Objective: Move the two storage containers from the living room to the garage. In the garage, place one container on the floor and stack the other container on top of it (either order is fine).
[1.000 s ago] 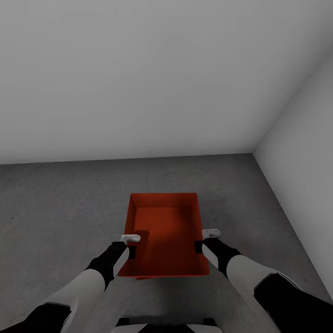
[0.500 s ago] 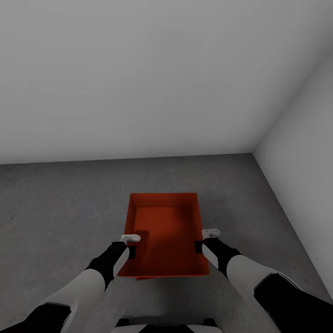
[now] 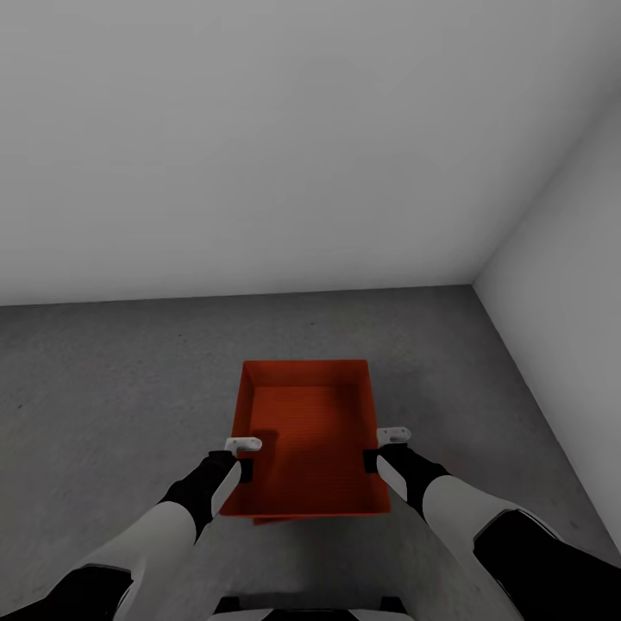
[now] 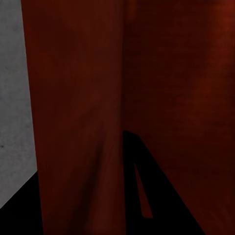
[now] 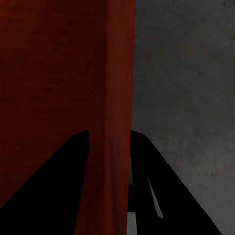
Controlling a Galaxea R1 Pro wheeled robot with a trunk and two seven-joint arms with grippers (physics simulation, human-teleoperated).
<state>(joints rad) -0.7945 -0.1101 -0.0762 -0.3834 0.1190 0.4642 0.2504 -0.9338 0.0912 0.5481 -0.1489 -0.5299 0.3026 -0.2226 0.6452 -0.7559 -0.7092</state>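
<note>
Red-orange storage container on dark grey concrete floor near white corner walls, gripped both sides: left gripper clamping left wall, right gripper clamping right wall.

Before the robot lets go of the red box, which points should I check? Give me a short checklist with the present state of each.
1. Room is the garage, grey floor and white wall ahead: ok.
2. Left gripper on the box's left wall, with the wall between its fingers: ok.
3. Right gripper on the right wall, which runs between its fingers: ok.
4. Box level: ok.
5. A second red edge shows under the near wall; box below and lined up: cannot tell.
6. Box resting, not hanging: cannot tell.
</note>
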